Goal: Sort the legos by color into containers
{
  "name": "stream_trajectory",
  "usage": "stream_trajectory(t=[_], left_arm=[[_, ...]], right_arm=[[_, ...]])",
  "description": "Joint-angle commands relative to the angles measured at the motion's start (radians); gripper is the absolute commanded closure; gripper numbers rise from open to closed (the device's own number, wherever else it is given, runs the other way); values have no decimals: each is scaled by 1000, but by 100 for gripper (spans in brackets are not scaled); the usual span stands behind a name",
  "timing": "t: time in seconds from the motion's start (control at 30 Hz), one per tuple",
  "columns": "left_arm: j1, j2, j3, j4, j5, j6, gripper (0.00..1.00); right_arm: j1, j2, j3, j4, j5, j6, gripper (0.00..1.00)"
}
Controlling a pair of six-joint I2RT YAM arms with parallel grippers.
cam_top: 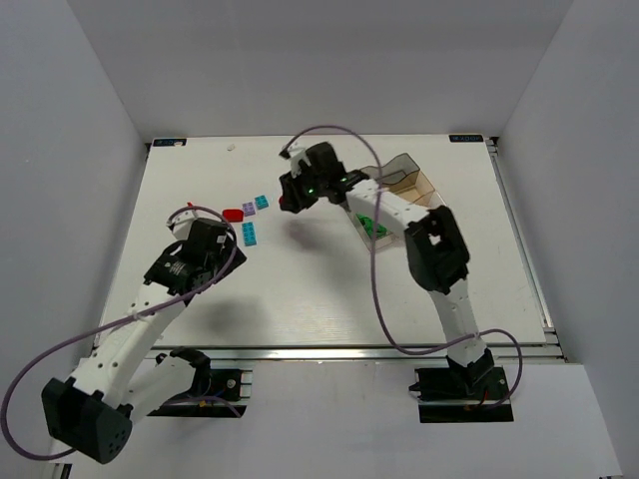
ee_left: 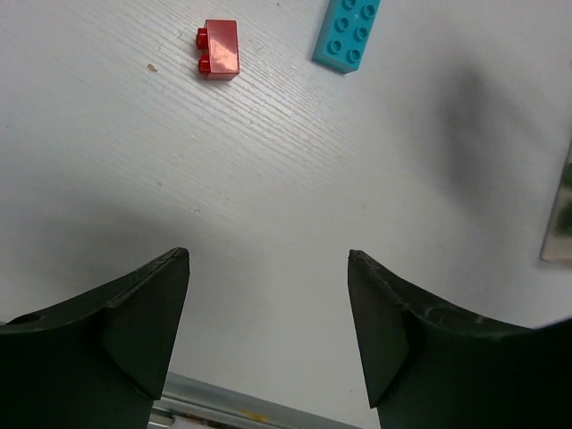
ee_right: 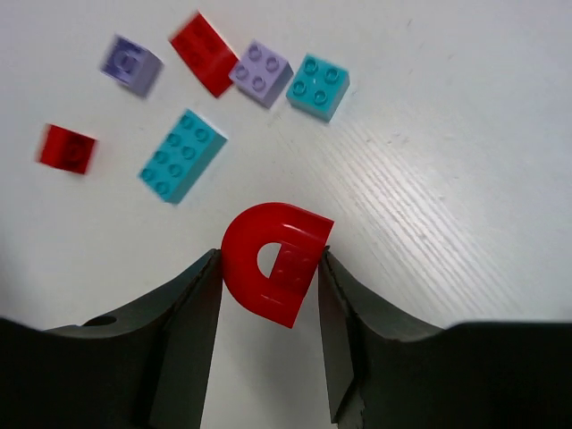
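Okay, the clear brownish plastic compartment tray (cam_top: 424,186) is sitting behind the right gripper (ee_right: 268,255), back along its arm. The right gripper is clamping a red arch-shaped plastic lego (ee_right: 279,259), its fingers pressing on the arch's two outer sides. The left gripper (ee_left: 268,259) is hanging wide apart, carrying nothing. Loose pieces are lying ahead of the right gripper: a long cyan-blue studded brick (ee_right: 181,155), a red flat brick (ee_right: 204,54) and a light purple square brick (ee_right: 261,71). Judging by looks, the arch is light, stiff and smooth-sided, so it is likely pivoting easily. Pinching across the parallel faces is looking safest.
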Motion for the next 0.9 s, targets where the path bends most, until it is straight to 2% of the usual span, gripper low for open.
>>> stream_trajectory(t=[0.0, 0.13, 0.37, 0.53, 0.77, 0.87], left_arm=[[0, 52, -24, 99, -32, 48, 19], [18, 183, -34, 153, -60, 107, 17], [86, 341, -9, 255, -57, 167, 16], [124, 376, -1, 299, -20, 191, 16], [179, 410, 32, 314, 14, 265, 16], [199, 427, 46, 323, 32, 279, 16]], right_arm=[[-85, -208, -28, -22, -148, -11, 100], [-171, -331, -105, -145, -174, -11, 100], [-381, -546, -338, -213, -35, -167, 100], [-490, -601, -457, -247, 50, -220, 100], [-533, -609, -576, -254, 82, -289, 100], [-541, -583, -596, -236, 90, -313, 95]])
